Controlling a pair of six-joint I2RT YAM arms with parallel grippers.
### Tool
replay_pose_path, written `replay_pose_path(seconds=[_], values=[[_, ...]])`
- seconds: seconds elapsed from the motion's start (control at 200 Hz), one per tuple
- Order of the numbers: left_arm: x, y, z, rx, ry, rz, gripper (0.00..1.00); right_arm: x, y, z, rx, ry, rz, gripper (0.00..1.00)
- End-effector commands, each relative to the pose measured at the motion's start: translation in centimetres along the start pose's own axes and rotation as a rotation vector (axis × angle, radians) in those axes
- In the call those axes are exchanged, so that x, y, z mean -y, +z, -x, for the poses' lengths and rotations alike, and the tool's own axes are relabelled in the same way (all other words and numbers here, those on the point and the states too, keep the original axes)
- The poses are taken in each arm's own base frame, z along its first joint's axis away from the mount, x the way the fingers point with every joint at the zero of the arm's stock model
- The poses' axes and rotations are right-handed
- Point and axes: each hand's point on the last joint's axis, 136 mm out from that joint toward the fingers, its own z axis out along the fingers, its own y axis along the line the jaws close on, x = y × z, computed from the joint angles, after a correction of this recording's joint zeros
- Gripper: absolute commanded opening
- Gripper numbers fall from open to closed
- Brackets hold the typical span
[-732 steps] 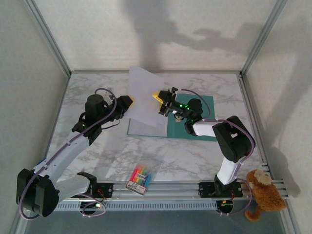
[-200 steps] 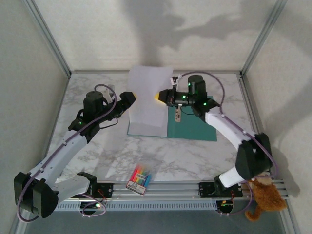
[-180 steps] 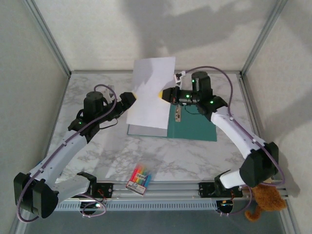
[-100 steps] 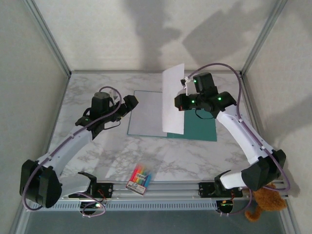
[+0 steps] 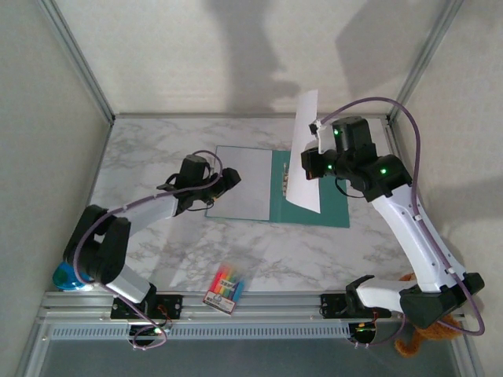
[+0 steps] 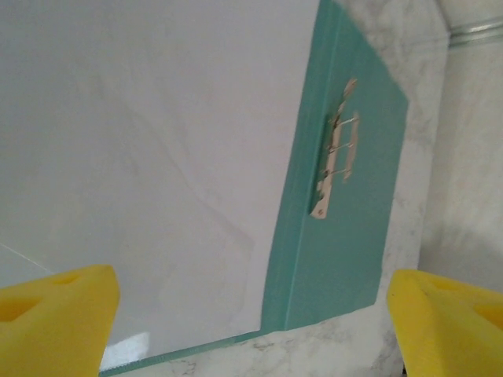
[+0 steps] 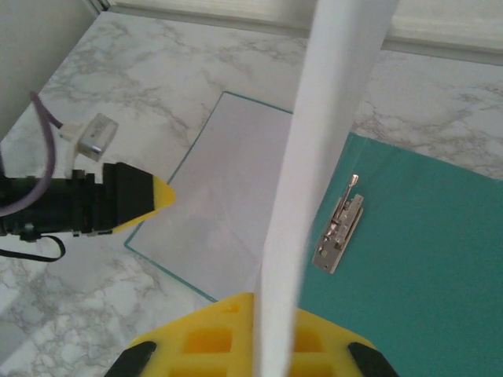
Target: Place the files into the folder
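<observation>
Right claw [image 7: 255, 316], two files [image 5: 240, 182], one folder [image 5: 335, 209]

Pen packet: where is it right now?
Top view: the pen packet lies by the near rail, left of centre, well short of the folder.

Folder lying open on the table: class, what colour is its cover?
The folder is teal green, clearest in the left wrist view.

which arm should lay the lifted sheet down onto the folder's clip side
Right. The right pincer is shut on the raised sheet, which hangs over the right half of the folder by the clip. The left pincer is open and empty, low over the flat sheet.
</observation>
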Motion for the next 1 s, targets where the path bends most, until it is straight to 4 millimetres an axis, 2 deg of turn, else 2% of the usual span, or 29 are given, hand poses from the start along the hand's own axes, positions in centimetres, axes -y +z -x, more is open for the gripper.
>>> replay_pose_path(seconds=[0.0, 0.195, 0.471, 0.636, 0.996], values=[[0.1, 1.3, -0.6, -0.018, -0.006, -0.025, 0.87, 0.3, -1.3, 0.5, 0.028, -0.021, -0.021, 0.00], [-2.5, 2.7, -1.7, -0.043, -0.034, 0.035, 0.86, 0.0, -1.2, 0.4, 0.031, -0.015, -0.001, 0.00], [-6.3, 3.0, -2.5, -0.047, -0.050, 0.125, 0.87, -0.4, -1.1, 0.3, 0.029, -0.007, 0.023, 0.00], [-8.6, 1.7, -2.5, -0.031, -0.067, 0.191, 0.87, -1.0, -0.7, 0.1, 0.023, 0.003, 0.061, 0.00], [-12.4, -2.7, -1.9, 0.043, -0.200, 0.199, 0.87, -2.6, 0.4, 0.5, 0.015, 0.065, 0.165, 0.00]])
